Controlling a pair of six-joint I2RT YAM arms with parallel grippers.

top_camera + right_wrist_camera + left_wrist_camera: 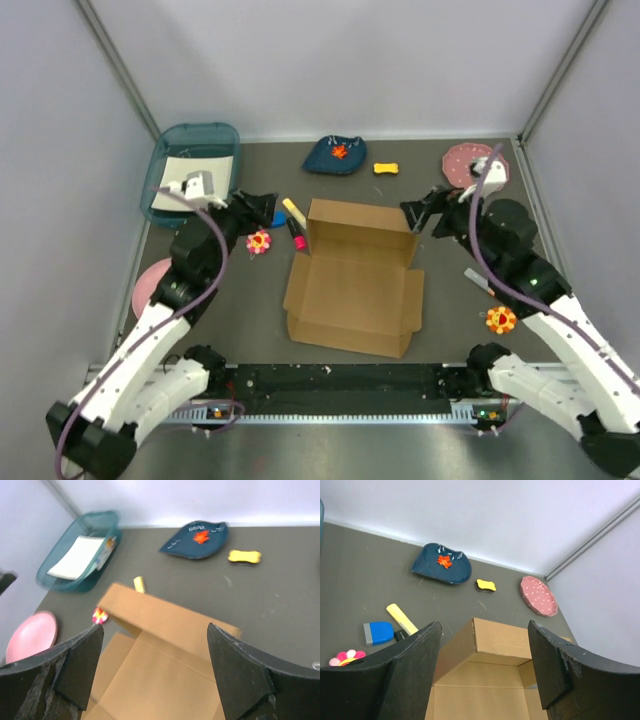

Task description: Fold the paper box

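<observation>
Beside box, hovering with left end effector and right end effector both spread wide, gripping nothing, flanking its raised rear, likely ready to fold sides up.

Top view: high behind arm bases, looking down on whole counter. Wrist views: close, low, facing far wall between own jaws. All share paper box, blue dish.

Brown paper box, not folded up yet.
It lies open and mostly flat in the middle of the table. Its far wall stands up, and small flaps stick out on the right.
</observation>
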